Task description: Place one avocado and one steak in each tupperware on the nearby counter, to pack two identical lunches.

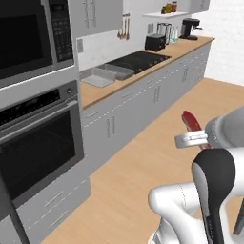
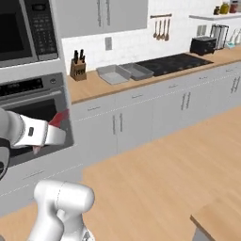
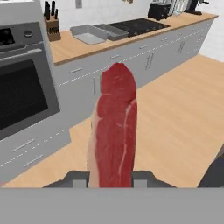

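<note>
Gripper (image 3: 111, 178) clamping narrow on the steak (image 3: 114, 127), holding it aloft over the floor; two tupperware (image 3: 89, 34) sitting side by side on the counter (image 3: 70, 49) beyond.

- Two tupperware (image 2: 113, 74) (image 2: 137, 71) side by side on the counter (image 2: 94, 87), between knife block (image 2: 77, 68) and stovetop (image 2: 172, 62).
- Toaster (image 2: 203, 45) beyond the stovetop.
- Steak (image 3: 114, 127) between the gripper (image 3: 110, 177) fingers, above the floor (image 2: 164, 160), well apart from the counter.
</note>
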